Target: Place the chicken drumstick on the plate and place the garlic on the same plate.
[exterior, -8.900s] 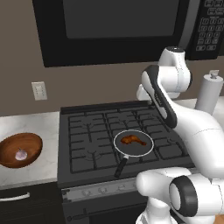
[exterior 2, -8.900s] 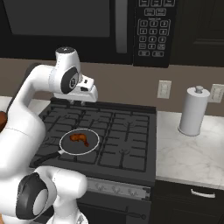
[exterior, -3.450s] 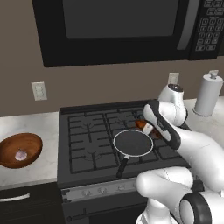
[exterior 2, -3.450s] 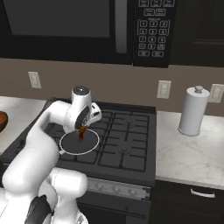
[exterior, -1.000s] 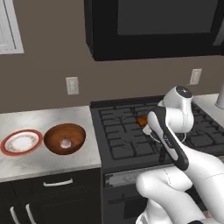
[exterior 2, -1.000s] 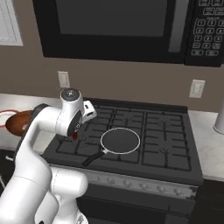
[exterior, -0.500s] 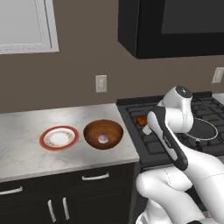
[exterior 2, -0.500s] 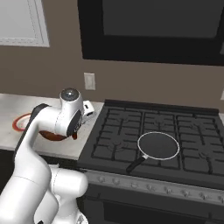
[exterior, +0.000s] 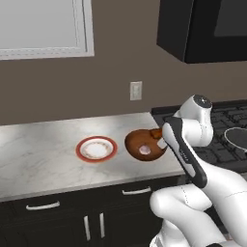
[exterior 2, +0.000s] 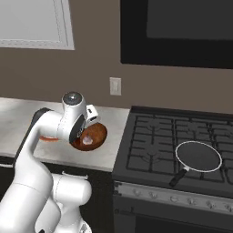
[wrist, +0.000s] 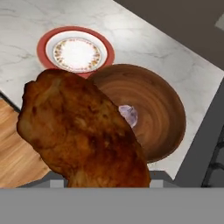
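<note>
The chicken drumstick (wrist: 83, 131), glossy orange-brown, looms large in the hand view and covers the fingertips that hold it. My gripper (exterior: 158, 136) is shut on it and hangs over the near right rim of the brown wooden bowl (exterior: 144, 144). The garlic (wrist: 128, 114), a pale pinkish bulb, lies inside that bowl (wrist: 153, 109). The plate (exterior: 96, 148), white with a red-orange rim, sits on the marble counter just left of the bowl and has nothing on it. In the hand view the plate (wrist: 76, 52) lies beyond the drumstick's thick end.
The black stove (exterior 2: 173, 136) stands right of the counter, with the black frying pan (exterior 2: 199, 157) on its front middle burner. A wall outlet (exterior: 136, 90) and a window frame (exterior: 43, 24) are behind. The counter's front edge (exterior: 72, 190) runs above dark cabinets.
The base has driven left, so the whole view slid from the stove to the counter. Plate and bowl now sit near the middle. The gripper still holds the drumstick.
</note>
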